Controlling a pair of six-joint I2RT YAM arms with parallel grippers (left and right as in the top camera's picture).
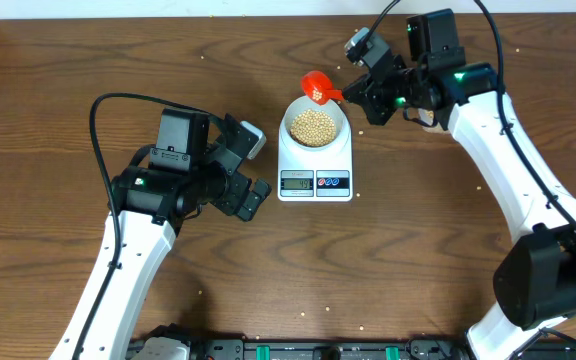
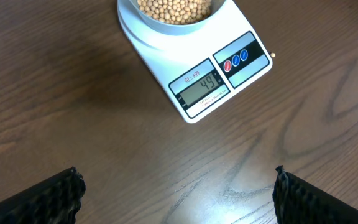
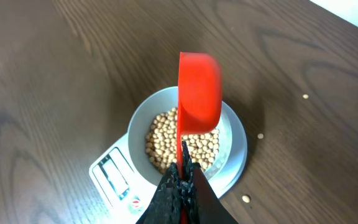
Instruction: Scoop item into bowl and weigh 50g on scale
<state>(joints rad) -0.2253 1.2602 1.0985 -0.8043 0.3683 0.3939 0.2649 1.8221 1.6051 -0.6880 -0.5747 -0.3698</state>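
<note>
The left arm is reached in from the near left, and its end effector [image 1: 258,168] is held well above the bench [image 1: 68,60], just left of the scale [image 1: 290,160]. Its fingers [image 2: 48,199] are spread wide, nothing is gripped between them, and bare wood is seen in the gap.

The right arm is stretched in from the right, with its wrist bent back toward the centre. Its end effector [image 1: 353,97] is pinched tight on the handle of a red scoop [image 1: 316,88]. The scoop [image 3: 199,87] is turned on its side above the far rim of the bowl [image 1: 288,125]. Its contents cannot be made out.

The scale is set near the middle of the bench, well apart from the far edge and the left edge. Open wood is left in front of it and on both sides. A few stray beans [image 3: 260,135] are scattered on the wood beside the scale, and one [image 2: 273,56] is seen just off its front corner.

The bowl [image 3: 138,118] is seated on the scale [image 3: 114,174] and is filled partway with the tan beans [image 1: 315,126]. In the left wrist view the beans [image 2: 174,9] are seen at the top edge of the picture, and 49 is shown on the display of the scale [image 2: 166,56], with the three round buttons beside it.
</note>
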